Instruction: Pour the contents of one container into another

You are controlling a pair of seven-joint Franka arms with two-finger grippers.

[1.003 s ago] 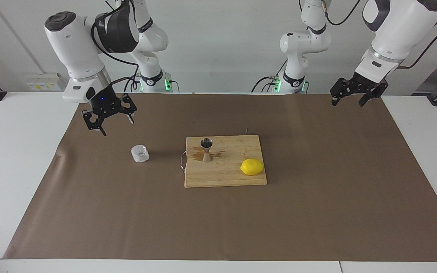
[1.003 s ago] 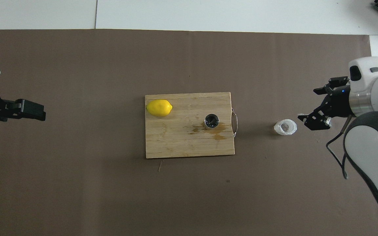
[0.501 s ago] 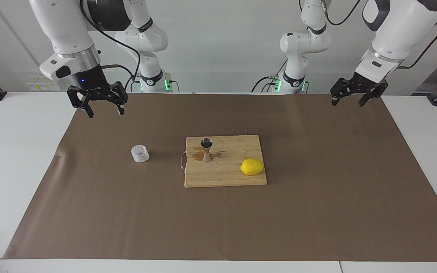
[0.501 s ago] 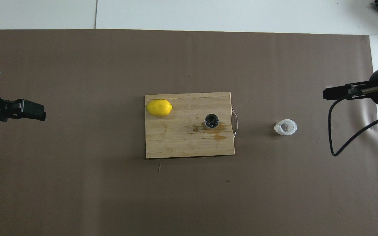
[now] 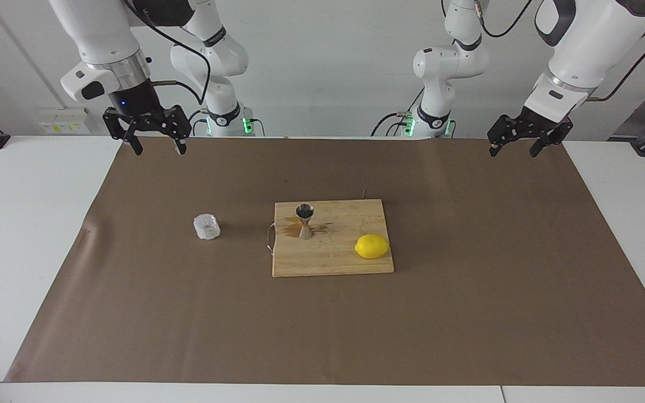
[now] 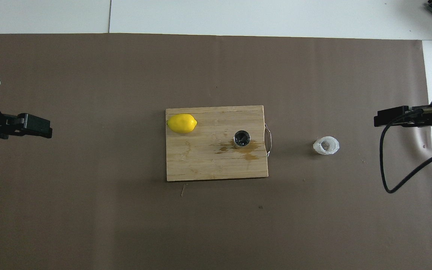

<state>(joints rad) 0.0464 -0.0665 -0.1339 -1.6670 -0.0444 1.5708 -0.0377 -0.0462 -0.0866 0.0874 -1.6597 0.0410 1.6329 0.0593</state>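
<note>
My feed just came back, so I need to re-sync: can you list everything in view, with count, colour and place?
Small clear textured glass cup: one, whitish, upright on the brown paper, beside the board toward the right arm's end.
Steel hourglass jigger: one, shiny grey, upright on the board by a wet stain.
Lemon: one, yellow, on the board.
Wooden cutting board: one, tan, mid-table.
Brown paper sheet: one, covering the table.
Right gripper: black, open, raised over the paper's edge.
Left gripper: black, open, waiting raised at its own end.
</note>
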